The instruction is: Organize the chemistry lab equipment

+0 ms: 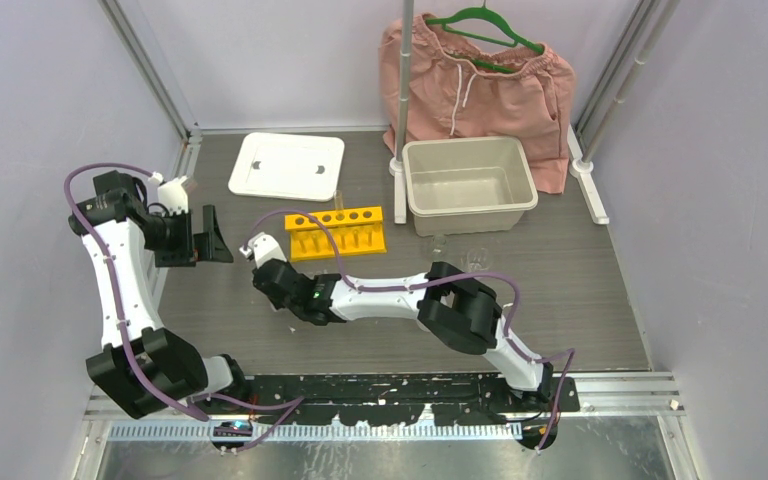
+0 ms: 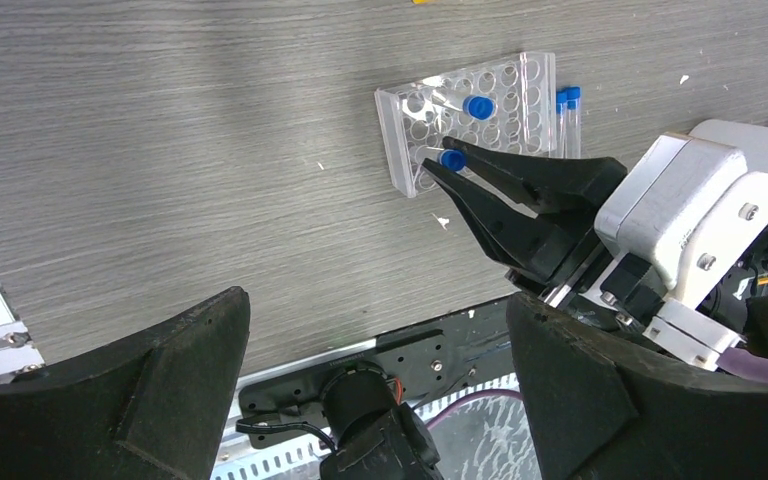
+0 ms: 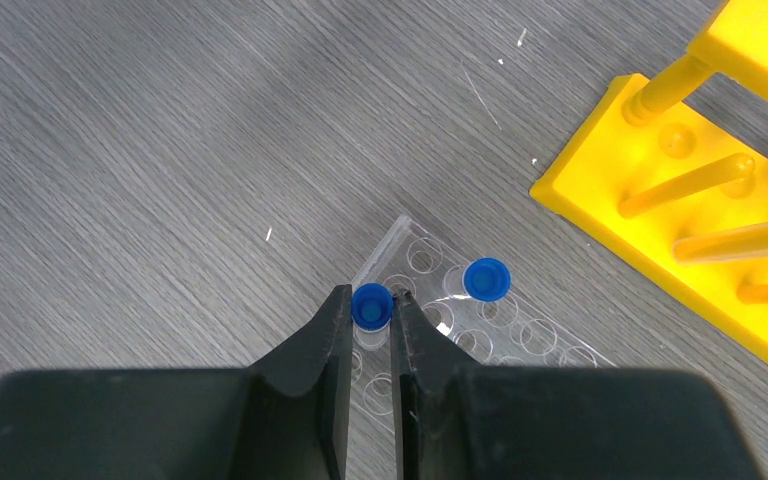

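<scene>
Pinching the blue cap of a small clear tube (image 3: 371,306) with the right gripper (image 3: 371,296), jaws almost together and clamped on that cap. Holds the tube at a corner hole of the clear rack (image 3: 530,332), low in the middle of the right wrist view. Cannot tell whether the tube sits down in the hole or hangs just above it. Shows a second blue-capped tube (image 3: 486,279) standing in the same rack, just to the right of the held one and not touching it. Shows the yellow rack (image 3: 610,180) at the right edge of that view, near the clear rack but apart from it.

Looks down in the left wrist view on the clear rack in the upper middle, with the black fingers of the right gripper reaching in from the right. Shows two more blue-capped tubes (image 2: 567,110) side by side, just beside the right end of the clear rack.

Holds the left gripper (image 2: 375,300) wide apart with nothing between its fingers, up off the grey worktop (image 1: 580,290). Sits at the left middle of the top view, well apart from both racks.

Shows a beige tub (image 1: 470,180) above and right of the yellow rack, a white lid (image 1: 287,165) above and left of it, and pink shorts (image 1: 480,75) on a green hanger (image 1: 480,25) at the top.
</scene>
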Controlling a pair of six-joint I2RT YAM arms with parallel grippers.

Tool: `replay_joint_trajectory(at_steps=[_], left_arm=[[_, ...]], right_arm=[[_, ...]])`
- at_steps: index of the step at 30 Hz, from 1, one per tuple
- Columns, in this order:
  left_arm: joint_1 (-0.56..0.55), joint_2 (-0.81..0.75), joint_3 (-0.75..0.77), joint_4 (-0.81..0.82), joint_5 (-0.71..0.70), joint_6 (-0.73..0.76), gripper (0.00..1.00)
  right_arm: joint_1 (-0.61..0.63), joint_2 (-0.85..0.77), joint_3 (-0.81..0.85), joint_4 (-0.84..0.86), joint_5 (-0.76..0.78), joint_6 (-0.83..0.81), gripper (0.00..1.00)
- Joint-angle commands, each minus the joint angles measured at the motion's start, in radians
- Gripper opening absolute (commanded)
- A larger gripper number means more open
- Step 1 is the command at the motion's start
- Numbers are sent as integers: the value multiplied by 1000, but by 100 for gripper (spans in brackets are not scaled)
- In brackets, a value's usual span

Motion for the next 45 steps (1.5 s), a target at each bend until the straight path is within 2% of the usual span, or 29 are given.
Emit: replay_joint_trajectory(at_steps=[1, 8, 16, 19, 25, 31, 35, 39, 45], left_arm=[[5, -30, 27, -24, -1, 24, 100], [6, -29, 45, -37, 6, 23, 100], [5, -45, 68, -59, 27, 25, 100], [5, -40, 84, -67, 30, 23, 100], [6, -27, 106, -84, 37, 31, 100], [5, -33, 108, -85, 46, 30, 100], [6, -35, 108, -85, 46, 35, 100], [6, -34, 109, -82, 48, 40, 100], [6, -29, 104, -78, 65, 36, 100]], right_arm=[[9, -9, 30, -11, 3, -8, 19], [12, -73, 30, -43, -4, 32, 61], [13, -188, 41, -160, 36, 82, 85], [13, -233, 37, -229, 63, 103, 99], [0, -332, 9, -368, 172, 217, 100], [-83, -431, -76, -443, -2, 359, 100], [-110, -461, -157, -501, -2, 432, 99], [-117, -445, -183, -576, -11, 492, 84], [-120, -431, -250, -542, -85, 559, 64]])
